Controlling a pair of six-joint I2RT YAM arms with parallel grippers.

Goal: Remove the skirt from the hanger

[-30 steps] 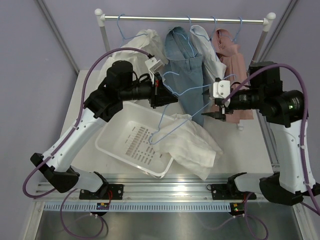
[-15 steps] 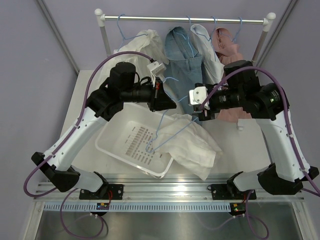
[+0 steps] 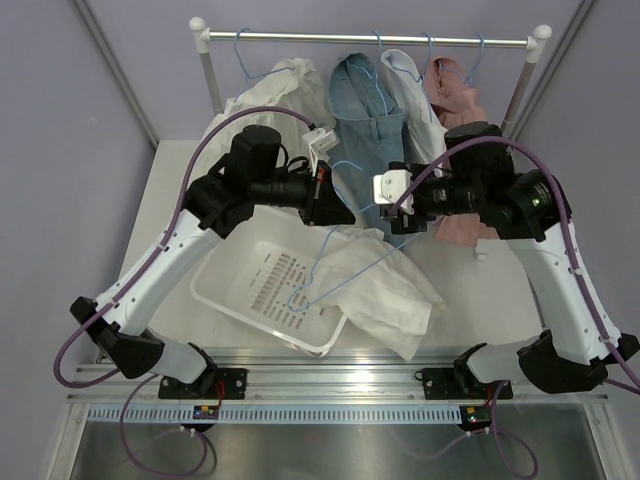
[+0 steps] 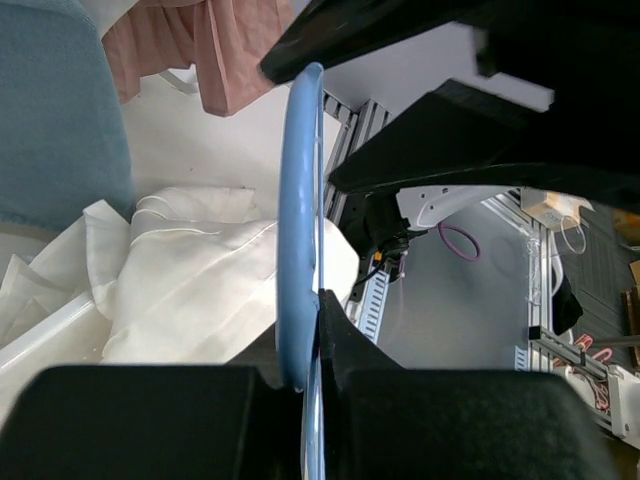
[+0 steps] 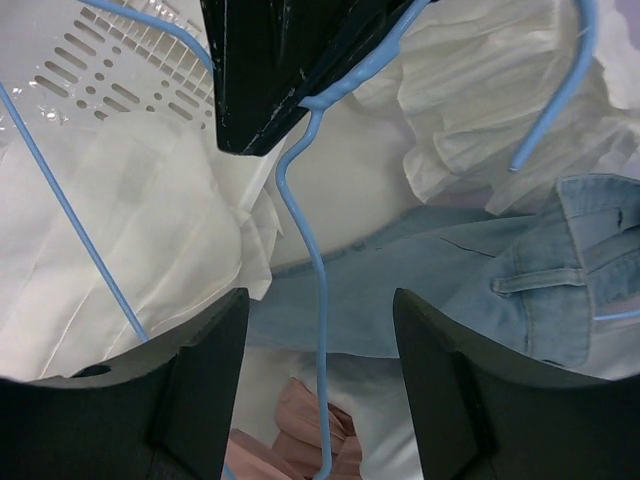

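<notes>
A blue wire hanger (image 3: 318, 262) slants from my left gripper (image 3: 335, 208) down over the white skirt (image 3: 380, 295), its low corner in the air above the basket. The left wrist view shows that gripper (image 4: 320, 300) shut on the hanger's neck (image 4: 300, 200), with the skirt (image 4: 190, 290) below it. My right gripper (image 3: 398, 222) faces the left one from close by. In the right wrist view its fingers (image 5: 320, 310) are open, and the hanger's wire (image 5: 318, 270) runs down between them, touching neither. Whether the skirt (image 5: 120, 220) still hangs on the wire I cannot tell.
A white perforated basket (image 3: 225, 290) sits tilted at front left, half under the skirt. Behind, a clothes rail (image 3: 370, 38) carries a white garment (image 3: 285, 85), a denim skirt (image 3: 365, 110) and a pink garment (image 3: 460, 100). Its posts stand at both back corners.
My right gripper swung left from the pink garment to the hanger and narrowed a little. The left arm shifted slightly right, and the hanger's low corner shifted above the basket.
</notes>
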